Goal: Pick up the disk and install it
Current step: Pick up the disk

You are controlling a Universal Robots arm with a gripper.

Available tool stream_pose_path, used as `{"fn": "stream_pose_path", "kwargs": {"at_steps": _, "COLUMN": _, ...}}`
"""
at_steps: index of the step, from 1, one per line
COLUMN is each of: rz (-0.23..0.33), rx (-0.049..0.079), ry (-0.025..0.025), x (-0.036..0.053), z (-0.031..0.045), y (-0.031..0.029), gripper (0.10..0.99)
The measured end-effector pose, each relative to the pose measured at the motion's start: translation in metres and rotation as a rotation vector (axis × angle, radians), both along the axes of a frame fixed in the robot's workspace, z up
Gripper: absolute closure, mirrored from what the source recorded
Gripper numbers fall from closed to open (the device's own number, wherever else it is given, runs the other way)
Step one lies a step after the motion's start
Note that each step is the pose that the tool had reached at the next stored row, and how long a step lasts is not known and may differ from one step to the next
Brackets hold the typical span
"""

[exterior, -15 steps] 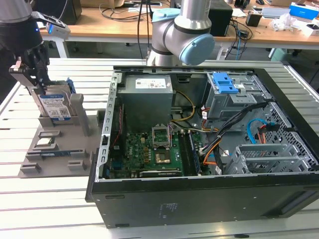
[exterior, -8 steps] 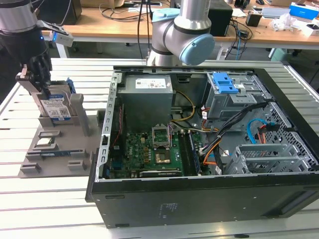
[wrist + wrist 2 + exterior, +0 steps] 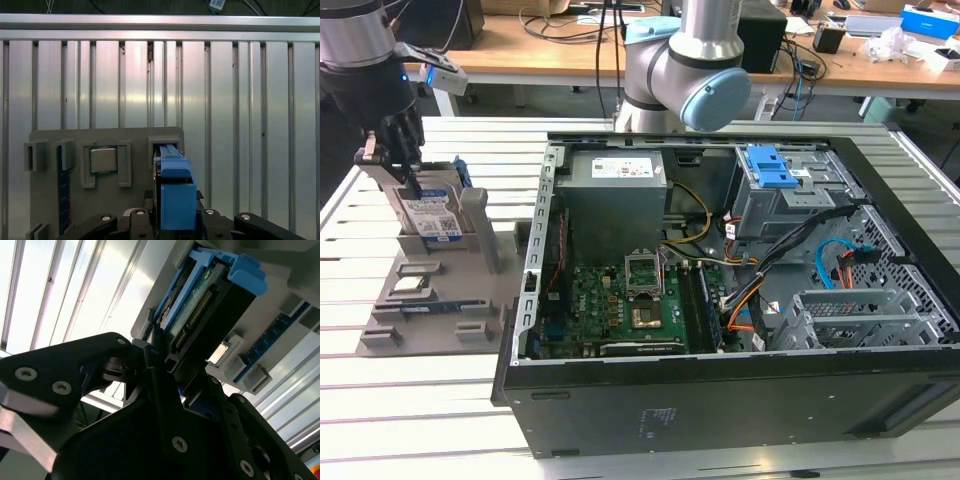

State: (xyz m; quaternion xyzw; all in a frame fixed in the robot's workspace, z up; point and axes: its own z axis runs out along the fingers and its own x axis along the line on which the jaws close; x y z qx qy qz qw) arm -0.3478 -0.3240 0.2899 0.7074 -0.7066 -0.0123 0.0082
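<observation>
The disk (image 3: 428,215), a silver drive with a white-and-blue label in a blue bracket, stands on edge in a slot of the grey holder (image 3: 430,290) at the exterior view's left. My gripper (image 3: 400,172) reaches down onto its top edge, one finger on each flat side, and looks shut on it. In the first wrist view the blue bracket of the disk (image 3: 175,190) sits between the black fingers (image 3: 207,215). The second wrist view shows the disk (image 3: 200,305) and its connector edge just beyond my gripper (image 3: 160,357).
The open computer case (image 3: 720,400) lies at the exterior view's right, holding a motherboard, a grey power supply (image 3: 615,190), a blue ridged latch (image 3: 770,168) and loose cables. The arm's base (image 3: 685,70) stands behind it. A processor chip (image 3: 103,160) rests in the holder (image 3: 50,142).
</observation>
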Motion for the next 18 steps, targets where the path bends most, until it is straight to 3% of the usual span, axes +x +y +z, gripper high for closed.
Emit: {"fn": "stream_pose_path", "kwargs": {"at_steps": 18, "rz": 0.000, "rx": 0.000, "ry": -0.0005, "x": 0.0000, "z": 0.0002, "y": 0.0001, "gripper": 0.722}}
